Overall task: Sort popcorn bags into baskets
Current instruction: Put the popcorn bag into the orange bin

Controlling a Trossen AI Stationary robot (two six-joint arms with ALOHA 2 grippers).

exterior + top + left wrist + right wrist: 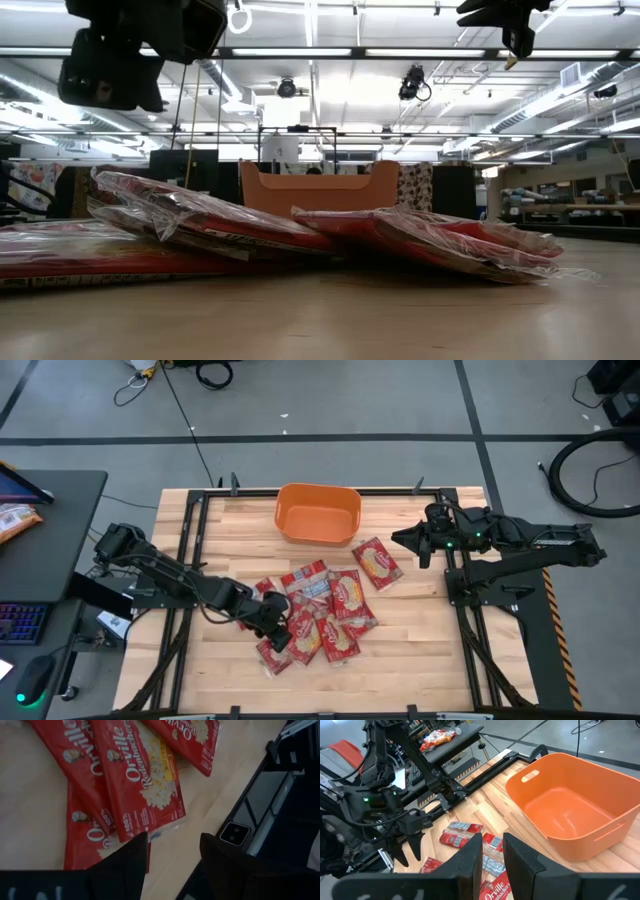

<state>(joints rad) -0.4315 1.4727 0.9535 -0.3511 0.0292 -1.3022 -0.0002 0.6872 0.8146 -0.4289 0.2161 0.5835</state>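
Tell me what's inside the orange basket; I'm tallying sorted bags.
Nothing: the orange basket shows a bare floor. All popcorn bags lie on the table; the pile's underside is hidden.

Overlapping popcorn bags (pixel 318 612) hide one another, and the low view shows only the basket's (pixel 316 190) top.

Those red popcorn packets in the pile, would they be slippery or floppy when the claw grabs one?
The popcorn packets look thin and flat, so probably light and bendy. Their shiny clear wrap, crinkled in the low view, may slide between fingers or over neighbours.

Red popcorn bags (pixel 318 610) piled flat mid-table; orange basket (pixel 318 513) empty at far edge.
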